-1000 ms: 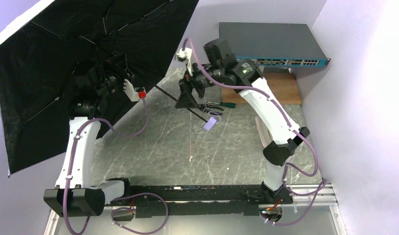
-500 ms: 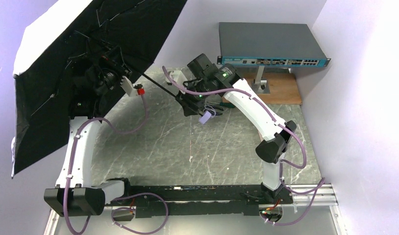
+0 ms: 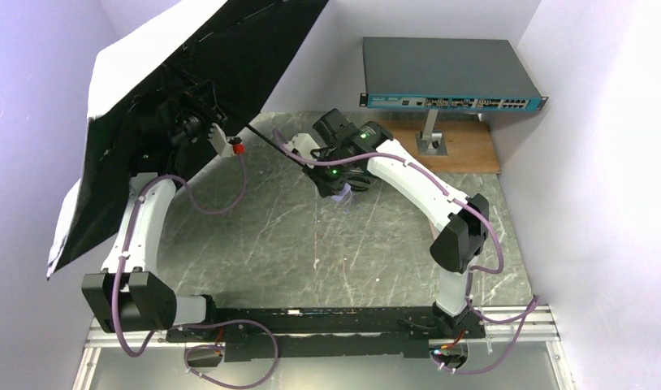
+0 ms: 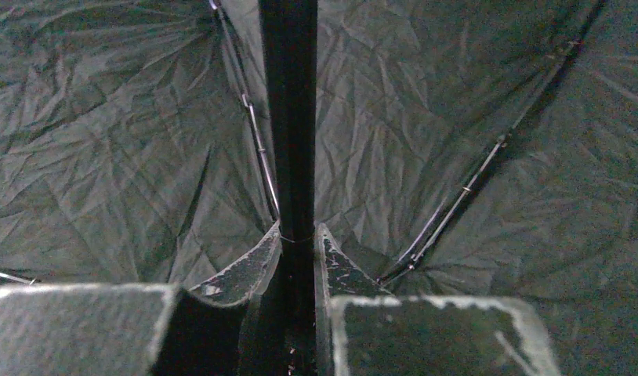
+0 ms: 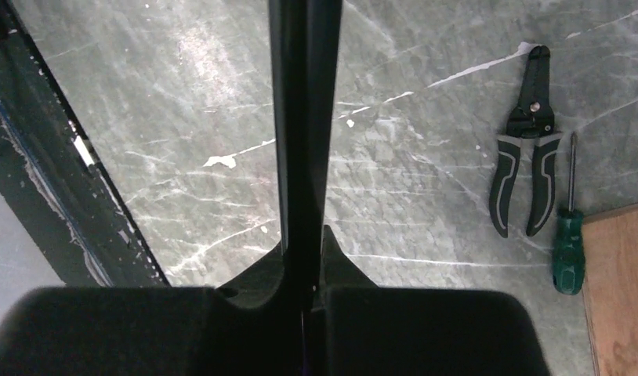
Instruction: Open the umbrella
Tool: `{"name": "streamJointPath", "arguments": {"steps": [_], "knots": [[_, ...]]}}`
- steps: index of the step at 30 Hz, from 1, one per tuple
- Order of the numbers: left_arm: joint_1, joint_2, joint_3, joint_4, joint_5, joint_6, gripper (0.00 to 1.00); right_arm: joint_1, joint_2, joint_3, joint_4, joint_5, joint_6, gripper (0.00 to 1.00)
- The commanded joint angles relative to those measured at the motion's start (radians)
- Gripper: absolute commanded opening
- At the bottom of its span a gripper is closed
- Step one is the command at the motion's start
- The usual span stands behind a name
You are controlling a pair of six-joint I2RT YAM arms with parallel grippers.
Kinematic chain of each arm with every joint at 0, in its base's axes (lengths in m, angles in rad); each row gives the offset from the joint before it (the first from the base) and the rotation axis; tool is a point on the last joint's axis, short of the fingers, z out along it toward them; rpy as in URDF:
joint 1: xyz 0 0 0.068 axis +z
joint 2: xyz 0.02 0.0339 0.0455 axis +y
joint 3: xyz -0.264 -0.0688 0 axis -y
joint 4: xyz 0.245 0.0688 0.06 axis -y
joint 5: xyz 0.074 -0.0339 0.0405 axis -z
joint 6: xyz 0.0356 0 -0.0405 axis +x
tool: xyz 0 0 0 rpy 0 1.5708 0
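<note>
**A:** From above, where's the umbrella (image 3: 189,73)?

**B:** It's held off the bench (image 3: 311,236), over the far-left corner. The canopy (image 3: 230,41) is spread wide and tipped on edge. Its black lining faces us, and pale outer cloth shows along the rim. The thin shaft (image 3: 270,145) slants down toward the bench's middle.

**A:** Which step is that?

**B:** I'd judge the opening is all but done. The next move calls for making sure the canopy has latched before either grip lets go.

**A:** And the left wrist view?

**B:** The left gripper (image 4: 297,251) is clamped on the shaft, with ribs and creased lining behind it.

**A:** And the right wrist?

**B:** The right gripper (image 5: 304,254) is clenched on the shaft's lower stretch, above the bench. Pliers (image 5: 523,176) and a screwdriver (image 5: 568,251) lie beside the wooden board (image 5: 623,274).
</note>
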Motion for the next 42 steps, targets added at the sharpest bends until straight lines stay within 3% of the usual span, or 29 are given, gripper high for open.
{"name": "streamJointPath", "arguments": {"steps": [1,6,17,42], "knots": [[0.118,0.038,0.098,0.390,-0.259,0.104,0.02,0.014,-0.066,-0.070,-0.335,0.026,-0.169,0.00],[0.146,0.098,0.145,0.446,-0.313,0.114,0.06,0.008,-0.078,-0.093,-0.348,0.026,-0.179,0.00],[0.220,0.214,0.300,0.477,-0.416,0.129,0.03,-0.003,-0.106,-0.171,-0.352,0.043,-0.209,0.00],[0.353,0.353,0.519,0.438,-0.474,0.156,0.00,-0.020,-0.149,-0.330,-0.352,0.030,-0.242,0.00]]}}
